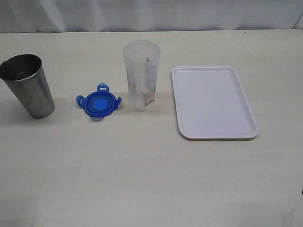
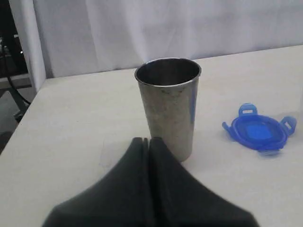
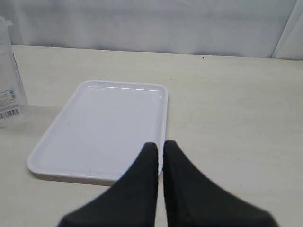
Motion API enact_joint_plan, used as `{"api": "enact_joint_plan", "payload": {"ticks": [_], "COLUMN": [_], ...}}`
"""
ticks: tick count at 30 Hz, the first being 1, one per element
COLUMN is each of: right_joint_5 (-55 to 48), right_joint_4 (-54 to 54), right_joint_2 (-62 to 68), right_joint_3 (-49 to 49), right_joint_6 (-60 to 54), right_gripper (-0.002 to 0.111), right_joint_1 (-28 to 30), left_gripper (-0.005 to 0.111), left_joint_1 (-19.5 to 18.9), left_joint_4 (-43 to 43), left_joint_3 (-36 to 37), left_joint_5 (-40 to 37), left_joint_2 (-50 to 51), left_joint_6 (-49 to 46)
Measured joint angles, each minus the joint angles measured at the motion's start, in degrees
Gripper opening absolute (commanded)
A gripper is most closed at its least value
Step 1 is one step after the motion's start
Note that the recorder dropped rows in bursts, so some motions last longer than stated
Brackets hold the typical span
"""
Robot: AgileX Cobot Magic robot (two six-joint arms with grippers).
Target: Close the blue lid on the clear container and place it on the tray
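The blue lid (image 1: 98, 105) lies flat on the table, left of the clear container (image 1: 141, 75), which stands upright and uncovered with a barcode sticker near its base. To the container's right rests the white tray (image 1: 189, 130), with nothing on it. Neither arm shows in the exterior view. My left gripper (image 2: 149, 140) is shut on nothing, close in front of a steel cup (image 2: 169, 106), with the blue lid (image 2: 259, 131) off to one side. My right gripper (image 3: 160, 144) is shut with nothing in it, over the near corner of the tray (image 3: 47, 153); the clear container (image 3: 9, 90) shows at the frame's edge.
A tapered steel cup (image 1: 28, 85) stands upright at the table's far left, beyond the lid. A white curtain (image 1: 151, 14) runs behind the table's back edge. Bare tabletop (image 1: 142, 179) stretches across the front.
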State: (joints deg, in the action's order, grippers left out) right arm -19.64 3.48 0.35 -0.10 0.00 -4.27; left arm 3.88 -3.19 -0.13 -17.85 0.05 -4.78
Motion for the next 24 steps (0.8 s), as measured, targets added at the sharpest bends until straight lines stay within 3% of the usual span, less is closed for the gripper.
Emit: {"api": "enact_joint_plan", "payload": {"ticks": [4,10,13,16,19,23,24], "right_joint_5": [0.0,0.0,0.0,0.0,0.0,0.0,0.0], "right_joint_4": [0.0,0.0,0.0,0.0,0.0,0.0,0.0], "right_joint_2": [0.0,0.0,0.0,0.0,0.0,0.0,0.0], "right_joint_3": [0.0,0.0,0.0,0.0,0.0,0.0,0.0], "right_joint_6": [0.0,0.0,0.0,0.0,0.0,0.0,0.0], "right_gripper": [0.004,0.004,0.004,0.004,0.004,0.004,0.004], "right_joint_1": [0.0,0.0,0.0,0.0,0.0,0.0,0.0], "left_gripper": [0.0,0.0,0.0,0.004,0.026,0.097,0.105], "left_joint_1": [0.0,0.0,0.0,0.0,0.0,0.0,0.0], "left_joint_4": [-0.7,11.1,13.9,10.1,0.8,-7.7,-9.0], "left_joint_3": [0.0,0.0,0.0,0.0,-1.1,-3.8,-4.4], "left_joint_5": [7.6,25.3,36.4,39.3,40.6,43.4,44.4], "left_joint_2": [0.0,-0.1,-0.1,-0.1,1.6,7.6,9.6], "left_joint_6": [-0.6,1.0,10.0,18.1,23.5,28.7,29.1]}}
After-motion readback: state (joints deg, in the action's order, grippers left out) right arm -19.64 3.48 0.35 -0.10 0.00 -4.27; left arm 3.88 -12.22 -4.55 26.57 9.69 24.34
